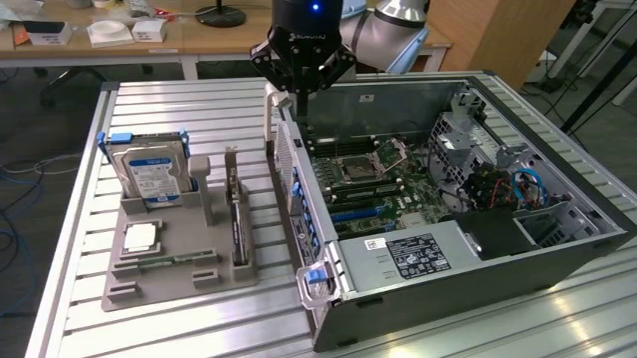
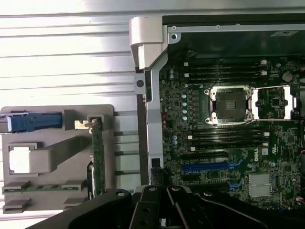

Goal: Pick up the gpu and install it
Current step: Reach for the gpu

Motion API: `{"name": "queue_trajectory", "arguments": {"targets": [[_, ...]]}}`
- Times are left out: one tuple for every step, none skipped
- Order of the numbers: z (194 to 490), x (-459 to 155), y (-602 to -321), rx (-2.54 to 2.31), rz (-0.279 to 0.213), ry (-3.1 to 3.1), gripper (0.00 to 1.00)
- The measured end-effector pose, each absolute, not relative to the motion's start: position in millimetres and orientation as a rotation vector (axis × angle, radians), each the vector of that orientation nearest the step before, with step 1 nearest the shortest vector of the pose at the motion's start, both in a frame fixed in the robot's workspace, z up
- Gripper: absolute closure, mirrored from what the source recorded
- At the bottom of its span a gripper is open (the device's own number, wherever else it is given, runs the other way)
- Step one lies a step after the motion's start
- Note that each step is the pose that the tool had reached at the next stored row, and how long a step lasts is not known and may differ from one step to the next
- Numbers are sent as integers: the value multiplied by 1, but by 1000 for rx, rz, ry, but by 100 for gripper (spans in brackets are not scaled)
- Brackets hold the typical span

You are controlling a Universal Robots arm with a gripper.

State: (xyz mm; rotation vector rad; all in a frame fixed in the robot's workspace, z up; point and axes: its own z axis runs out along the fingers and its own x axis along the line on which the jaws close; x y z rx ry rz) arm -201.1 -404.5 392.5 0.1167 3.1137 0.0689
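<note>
While the gripper (image 1: 297, 104) hangs clenched, holding nothing, above the side wall of the open computer case (image 1: 478, 298), the gpu (image 1: 235, 216) stands on edge in the gray holder tray (image 1: 164, 280), at 9 o'clock of the case in the exterior view, 3 o'clock of the hard drive (image 1: 149, 175).

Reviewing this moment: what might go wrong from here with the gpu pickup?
1. The pincer is shut and hangs over the computer case's side wall, not over the gpu. Lowering here would likely strike that wall.
2. The gpu stands edge-on in the gray holder, close to a holder post. An off-centre grasp may tilt or jam it.
</note>
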Motion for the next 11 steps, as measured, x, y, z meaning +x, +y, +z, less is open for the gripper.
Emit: {"name": "queue_trajectory", "arguments": {"targets": [[392,-202,-405,117,69,3114,89],[392,-203,-405,117,69,3114,89],[392,-204,-406,117,69,3114,89],[392,-205,-406,117,69,3114,89],[392,-206,-407,117,69,3114,89],[392,-207,-407,117,69,3114,89],[392,-208,-408,117,69,3114,89],[392,-210,-408,117,69,3114,89],[392,-211,-408,116,69,3114,89],[392,-212,-409,117,69,3114,89],[392,-213,-409,117,69,3114,89]]}}
